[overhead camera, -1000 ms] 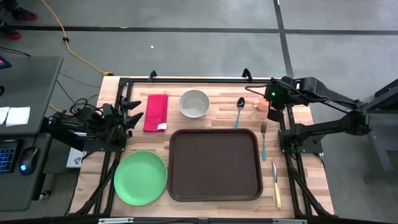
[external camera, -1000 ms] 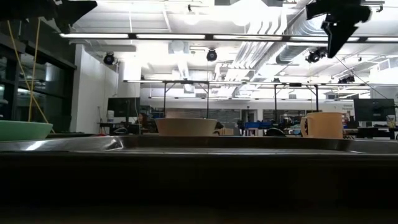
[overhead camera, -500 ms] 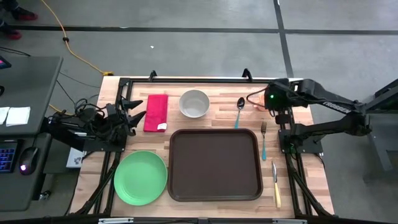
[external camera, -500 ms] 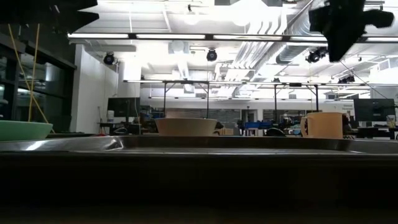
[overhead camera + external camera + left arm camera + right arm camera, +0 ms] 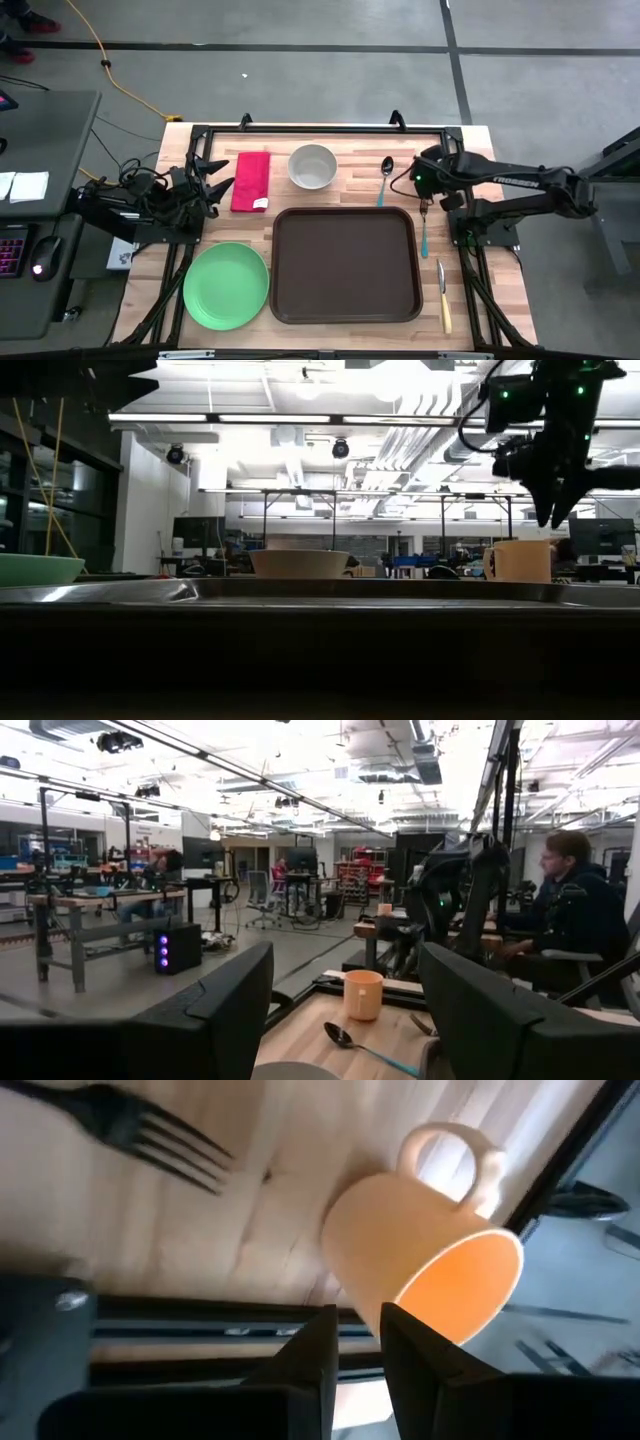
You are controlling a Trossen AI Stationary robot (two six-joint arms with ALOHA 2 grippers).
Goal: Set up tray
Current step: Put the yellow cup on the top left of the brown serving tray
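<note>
The dark brown tray (image 5: 345, 263) lies flat on the table's near middle. A peach cup (image 5: 420, 1250) stands upright on the table's far right, beside the spoon (image 5: 385, 178) and the fork (image 5: 424, 225). My right gripper (image 5: 358, 1320) points down just above the cup's rim (image 5: 520, 543). Its fingers stand a narrow gap apart and touch nothing. In the high view the right gripper (image 5: 420, 180) hides the cup. My left gripper (image 5: 222, 176) waits wide open at the table's left, beside the red napkin (image 5: 251, 181).
A green plate (image 5: 226, 285) lies left of the tray and a pale bowl (image 5: 312, 166) sits beyond it. A knife (image 5: 443, 295) lies at the tray's right, near the front. The black frame rails (image 5: 465, 250) run along the table's sides. A person (image 5: 575, 910) sits beyond the table.
My right gripper has moved from above the table's far right corner toward the near edge and a little left. It has come down until its tips are just over the cup. Nothing on the table has moved.
</note>
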